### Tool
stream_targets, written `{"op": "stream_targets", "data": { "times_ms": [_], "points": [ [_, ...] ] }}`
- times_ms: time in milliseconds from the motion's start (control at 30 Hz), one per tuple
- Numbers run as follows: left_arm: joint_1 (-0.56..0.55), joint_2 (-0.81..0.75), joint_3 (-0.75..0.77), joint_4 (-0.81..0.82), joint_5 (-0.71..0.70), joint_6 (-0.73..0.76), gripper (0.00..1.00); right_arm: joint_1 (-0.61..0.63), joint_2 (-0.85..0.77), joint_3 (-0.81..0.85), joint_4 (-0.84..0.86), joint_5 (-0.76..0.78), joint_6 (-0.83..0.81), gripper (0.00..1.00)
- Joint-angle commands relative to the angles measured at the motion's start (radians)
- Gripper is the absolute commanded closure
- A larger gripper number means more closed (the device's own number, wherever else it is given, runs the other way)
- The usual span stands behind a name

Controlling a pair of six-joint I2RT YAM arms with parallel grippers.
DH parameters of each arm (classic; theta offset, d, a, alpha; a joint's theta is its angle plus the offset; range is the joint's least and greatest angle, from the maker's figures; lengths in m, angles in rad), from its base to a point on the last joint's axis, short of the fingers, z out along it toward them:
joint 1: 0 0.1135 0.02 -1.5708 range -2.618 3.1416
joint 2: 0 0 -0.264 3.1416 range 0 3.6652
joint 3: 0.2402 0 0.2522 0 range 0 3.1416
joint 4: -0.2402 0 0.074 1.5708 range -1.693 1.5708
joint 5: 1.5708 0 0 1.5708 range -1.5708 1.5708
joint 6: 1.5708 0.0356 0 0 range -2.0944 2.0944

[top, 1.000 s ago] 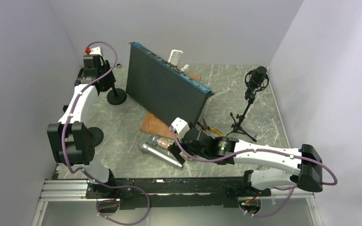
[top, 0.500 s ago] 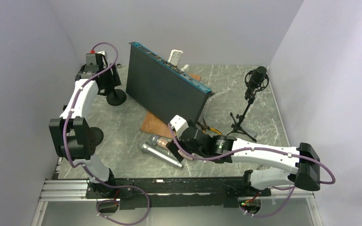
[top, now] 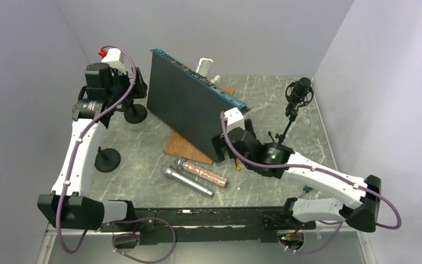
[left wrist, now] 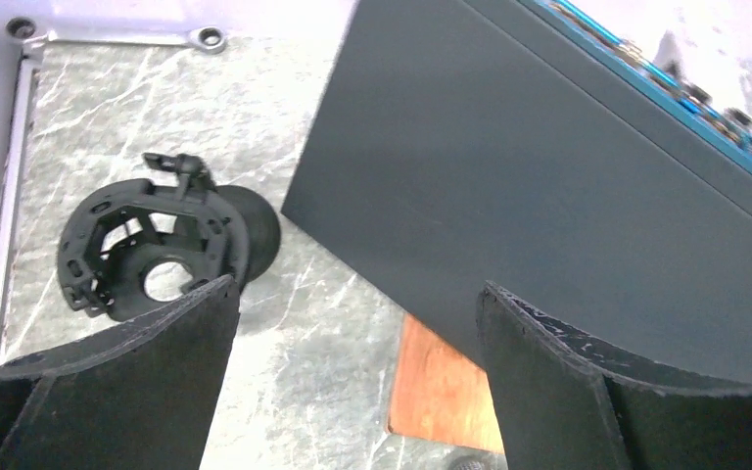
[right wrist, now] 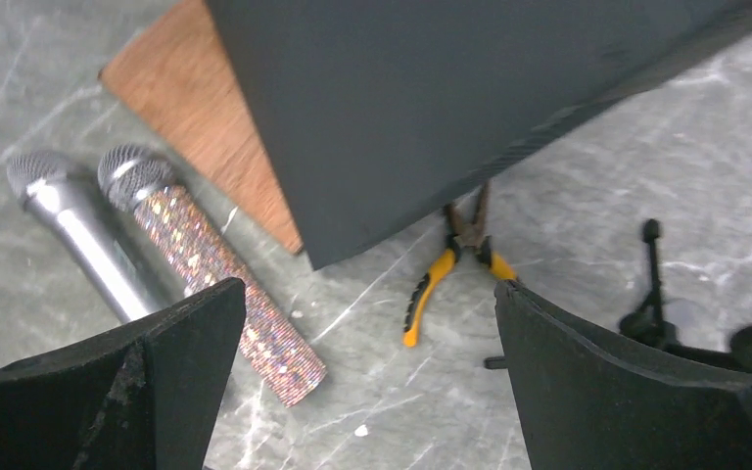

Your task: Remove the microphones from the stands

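Silver mic point(top: 187, 180) and glitter mic point(top: 202, 171) lie on counter point(top: 143, 143), mount point(left wrist: 152, 250) empty, black mic point(top: 299, 91) not yet off tripod point(top: 282, 144); left hand point(left wrist: 357, 323) and right hand point(right wrist: 367, 323) spread, empty.

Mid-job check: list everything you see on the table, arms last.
tripod stand: 1, black, far right
studio microphone: 1, black, on that stand
silver microphone: 1, silver, lying near front
glitter microphone: 1, pinkish, beside silver one
panel: 1, dark grey, tilted, centre
wooden board: 1, brown, under panel
pliers: 1, yellow handles, by panel's near corner
empty mount: 1, black, far left
round bases: 2, black, left side
white object: 1, white, behind panel
left gripper: 1, open, near empty mount
right gripper: 1, open, above pliers
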Motion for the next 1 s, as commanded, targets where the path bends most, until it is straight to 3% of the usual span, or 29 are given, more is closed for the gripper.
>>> {"op": "stream_targets", "data": {
  "times_ms": [0, 200, 500, 700, 967],
  "points": [
    [-0.061, -0.080, -0.072, 0.086, -0.008, 0.058, 0.07, -0.032, -0.093, 0.117, -0.097, 0.157, 0.028, 0.00],
    [-0.127, -0.214, -0.169, 0.169, -0.024, 0.096, 0.06, -0.080, -0.138, 0.230, -0.150, 0.286, -0.005, 0.00],
    [-0.382, -0.326, -0.251, 0.242, -0.138, 0.238, 0.05, -0.175, -0.122, 0.422, -0.289, 0.470, 0.012, 0.00],
    [-0.510, -0.371, -0.297, 0.281, -0.236, 0.298, 0.05, -0.299, -0.213, 0.335, -0.294, 0.434, 0.093, 0.01],
    [-0.590, -0.396, -0.332, 0.319, -0.292, 0.324, 0.04, -0.472, -0.234, 0.188, -0.309, 0.315, 0.180, 0.01]
  ]
}}
